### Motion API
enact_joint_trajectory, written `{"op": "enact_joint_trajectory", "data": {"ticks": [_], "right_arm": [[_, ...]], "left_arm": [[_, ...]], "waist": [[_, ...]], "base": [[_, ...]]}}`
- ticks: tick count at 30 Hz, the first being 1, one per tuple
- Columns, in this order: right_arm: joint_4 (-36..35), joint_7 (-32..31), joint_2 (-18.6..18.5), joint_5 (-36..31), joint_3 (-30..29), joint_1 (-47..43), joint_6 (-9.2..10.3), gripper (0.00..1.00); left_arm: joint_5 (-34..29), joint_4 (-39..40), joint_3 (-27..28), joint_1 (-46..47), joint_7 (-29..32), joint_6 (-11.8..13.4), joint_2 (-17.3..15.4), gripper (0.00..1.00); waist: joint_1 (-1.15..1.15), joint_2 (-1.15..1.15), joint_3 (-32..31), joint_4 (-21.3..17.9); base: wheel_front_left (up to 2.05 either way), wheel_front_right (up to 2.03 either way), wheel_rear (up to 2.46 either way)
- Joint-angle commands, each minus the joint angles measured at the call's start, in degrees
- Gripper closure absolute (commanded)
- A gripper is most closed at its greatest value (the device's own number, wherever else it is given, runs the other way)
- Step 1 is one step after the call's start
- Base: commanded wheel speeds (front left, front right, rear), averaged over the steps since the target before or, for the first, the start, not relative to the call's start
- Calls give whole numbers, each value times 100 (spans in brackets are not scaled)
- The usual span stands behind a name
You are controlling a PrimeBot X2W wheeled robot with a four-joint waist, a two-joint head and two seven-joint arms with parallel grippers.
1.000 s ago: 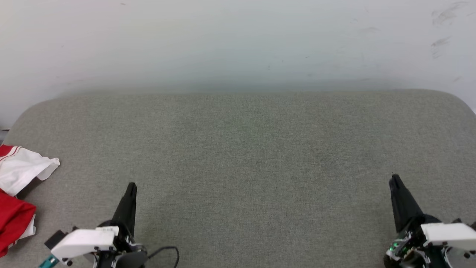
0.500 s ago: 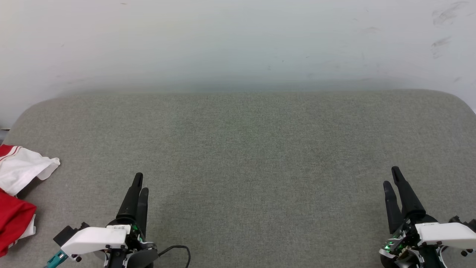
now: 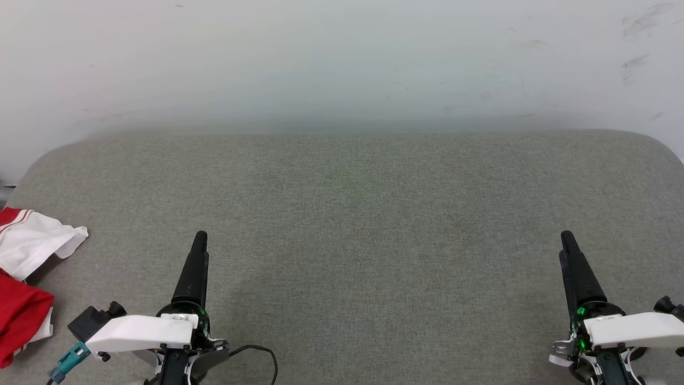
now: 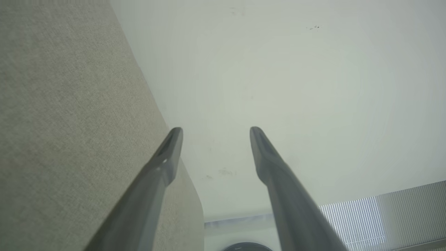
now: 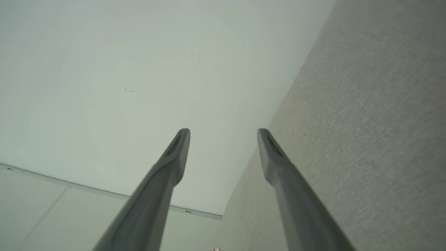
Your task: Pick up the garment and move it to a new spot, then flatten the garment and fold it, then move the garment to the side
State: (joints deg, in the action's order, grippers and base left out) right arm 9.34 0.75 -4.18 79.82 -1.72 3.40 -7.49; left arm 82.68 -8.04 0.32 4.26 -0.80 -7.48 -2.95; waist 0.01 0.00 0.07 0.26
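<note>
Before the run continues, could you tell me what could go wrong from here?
The garment lies bunched at the left edge of the grey surface, partly out of the head view, so the open left gripper might pinch only its white sleeve or drag it off the edge. The open right gripper is far across the surface, so a two-arm grasp may be awkward.

Grey fabric surface [image 3: 352, 214], pale wall [image 3: 342, 59]

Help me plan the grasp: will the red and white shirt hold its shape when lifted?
Probably floppy: the shirt lies crumpled in soft folds, so it should sag from a pinch. Likely light, since the cloth looks thin.
</note>
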Motion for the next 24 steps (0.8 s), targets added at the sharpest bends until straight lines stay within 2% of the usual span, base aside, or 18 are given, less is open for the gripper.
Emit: {"op": "enact_joint_trajectory", "data": {"ticks": [1, 11, 24], "right_arm": [[-130, 62, -51, -363, 3, 30, -1, 0], [-262, 273, 32, -1878, 18, -33, -1, 0], [-526, 327, 49, -3588, 49, -114, 0, 0]], "left_arm": [[-189, 175, 21, 107, -66, -1, -3, 0], [-1319, 311, -137, 5, -275, -1, 0, 0], [-2948, 422, -69, -91, -522, -1, 5, 0]], "waist": [[-1, 0, -5, 2], [-1, 0, -43, 19], [-1, 0, -62, 27]], "base": [[0, 0, 0], [0, 0, 0], [0, 0, 0]]}}
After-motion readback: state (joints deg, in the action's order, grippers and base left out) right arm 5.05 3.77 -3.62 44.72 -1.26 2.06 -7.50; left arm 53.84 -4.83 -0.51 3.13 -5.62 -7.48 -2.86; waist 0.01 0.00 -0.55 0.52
